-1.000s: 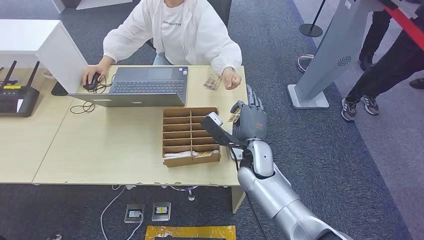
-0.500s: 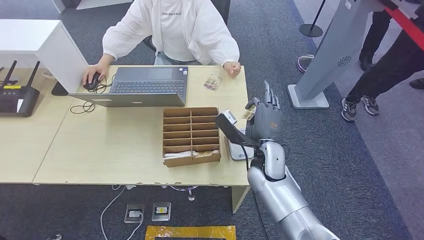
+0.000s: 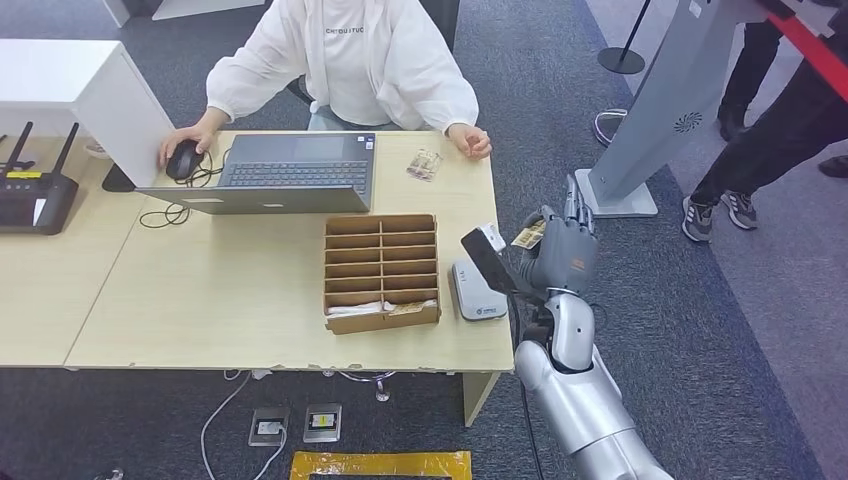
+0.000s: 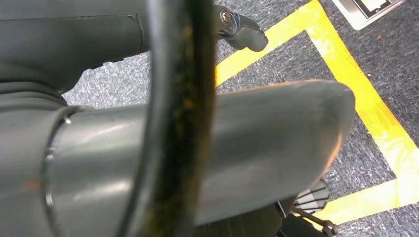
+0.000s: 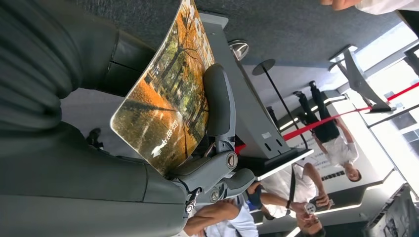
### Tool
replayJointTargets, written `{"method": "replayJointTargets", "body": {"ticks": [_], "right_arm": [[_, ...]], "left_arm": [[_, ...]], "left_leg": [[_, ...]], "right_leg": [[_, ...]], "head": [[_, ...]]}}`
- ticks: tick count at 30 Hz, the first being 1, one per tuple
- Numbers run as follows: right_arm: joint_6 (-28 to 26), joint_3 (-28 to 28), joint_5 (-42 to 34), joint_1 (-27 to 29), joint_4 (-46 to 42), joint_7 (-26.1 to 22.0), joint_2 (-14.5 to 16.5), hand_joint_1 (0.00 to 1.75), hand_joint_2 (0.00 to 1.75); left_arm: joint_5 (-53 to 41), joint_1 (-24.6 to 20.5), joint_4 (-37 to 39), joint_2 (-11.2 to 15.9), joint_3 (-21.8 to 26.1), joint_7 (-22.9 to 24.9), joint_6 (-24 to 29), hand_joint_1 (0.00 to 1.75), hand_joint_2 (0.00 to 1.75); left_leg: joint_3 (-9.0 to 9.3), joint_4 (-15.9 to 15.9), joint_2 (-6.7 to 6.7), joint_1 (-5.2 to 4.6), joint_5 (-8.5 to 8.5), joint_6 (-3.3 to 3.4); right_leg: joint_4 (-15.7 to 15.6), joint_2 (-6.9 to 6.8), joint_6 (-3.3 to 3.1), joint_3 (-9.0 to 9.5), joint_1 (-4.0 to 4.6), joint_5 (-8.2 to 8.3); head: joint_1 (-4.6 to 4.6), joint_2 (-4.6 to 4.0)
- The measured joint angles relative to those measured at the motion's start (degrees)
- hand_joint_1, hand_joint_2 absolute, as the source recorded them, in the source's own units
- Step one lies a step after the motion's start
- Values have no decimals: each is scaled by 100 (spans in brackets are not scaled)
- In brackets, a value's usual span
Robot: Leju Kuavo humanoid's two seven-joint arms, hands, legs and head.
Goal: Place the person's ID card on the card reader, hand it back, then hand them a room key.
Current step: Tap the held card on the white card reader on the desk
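My right hand [image 3: 566, 248] is raised just off the desk's [image 3: 200, 300] right edge, beyond the card reader [image 3: 477, 290] that sits near the desk's front right corner. It pinches a card [image 5: 165, 106] with an autumn-tree print between thumb and fingers, the fingers closed flat on its face. The card looks more like a room key than an ID, though I can't be sure, but I judge this to be a card tap on the reader. The person's hand [image 3: 470, 140] rests on the far right corner of the desk, well apart from mine. I would carry the card to the card reader and place it there. My left hand hangs low and I cannot tell its state.
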Motion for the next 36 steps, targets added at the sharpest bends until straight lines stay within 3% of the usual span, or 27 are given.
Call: {"method": "replayJointTargets", "body": {"ticks": [36], "right_arm": [[5,-103,-197,178,561,-15,-55,175,175]], "left_arm": [[-54,-15,-7,-2,-2,37,-80,0,0]], "left_leg": [[-5,0,-1,0,0,0]], "right_leg": [[-1,-2,0,-3,0,0]], "head": [[-1,0]]}}
